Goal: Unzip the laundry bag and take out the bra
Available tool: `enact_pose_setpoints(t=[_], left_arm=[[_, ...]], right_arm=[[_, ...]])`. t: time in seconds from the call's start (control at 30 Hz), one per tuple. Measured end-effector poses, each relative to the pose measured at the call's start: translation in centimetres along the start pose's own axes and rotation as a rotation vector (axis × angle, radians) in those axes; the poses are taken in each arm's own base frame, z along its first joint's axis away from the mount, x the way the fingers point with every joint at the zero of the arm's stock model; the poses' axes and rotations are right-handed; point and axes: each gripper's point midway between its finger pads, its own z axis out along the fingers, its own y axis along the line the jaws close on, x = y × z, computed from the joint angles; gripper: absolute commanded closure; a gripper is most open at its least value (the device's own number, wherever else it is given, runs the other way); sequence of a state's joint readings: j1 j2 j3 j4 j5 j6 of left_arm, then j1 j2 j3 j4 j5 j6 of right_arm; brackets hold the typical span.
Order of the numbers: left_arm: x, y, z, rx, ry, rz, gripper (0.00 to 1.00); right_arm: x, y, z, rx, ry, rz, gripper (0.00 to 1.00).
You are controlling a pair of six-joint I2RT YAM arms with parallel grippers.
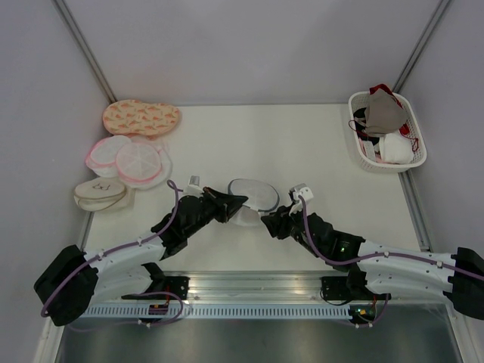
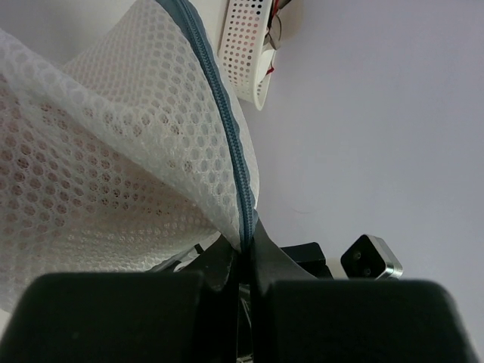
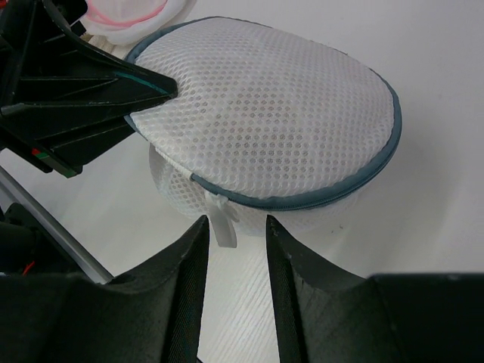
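The laundry bag [image 1: 253, 195], a round white mesh case with a blue-grey zipper rim, is held up above the table's centre; it also shows in the right wrist view [image 3: 272, 113] and the left wrist view [image 2: 128, 151]. My left gripper [image 1: 240, 203] is shut on the bag's zipper rim [image 2: 240, 204] at its left edge. My right gripper [image 3: 234, 227] is open just in front of the bag, its fingertips either side of the white zipper pull tab [image 3: 221, 219], not touching it. The zipper looks closed. The pale pink bra is not visible as such; only a faint pink tint shows through the mesh.
A white basket [image 1: 408, 162] at the back right holds a taupe bra and a white garment. At the back left lie an orange patterned oval case [image 1: 141, 117], pink-rimmed round mesh cases [image 1: 128, 159] and a cream case [image 1: 100, 193].
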State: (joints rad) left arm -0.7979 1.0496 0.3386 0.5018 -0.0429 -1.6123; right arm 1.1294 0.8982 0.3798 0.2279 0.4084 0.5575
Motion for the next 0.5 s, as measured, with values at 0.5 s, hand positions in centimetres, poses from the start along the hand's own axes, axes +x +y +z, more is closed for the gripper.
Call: enact_pose_setpoints(t=[0.5], left_arm=[[0.2, 0.0, -1.1, 0.003, 0.017, 0.000, 0.98]], right_arm=[[0.1, -0.4, 1.0, 0.016, -0.006, -0.008, 0.63]])
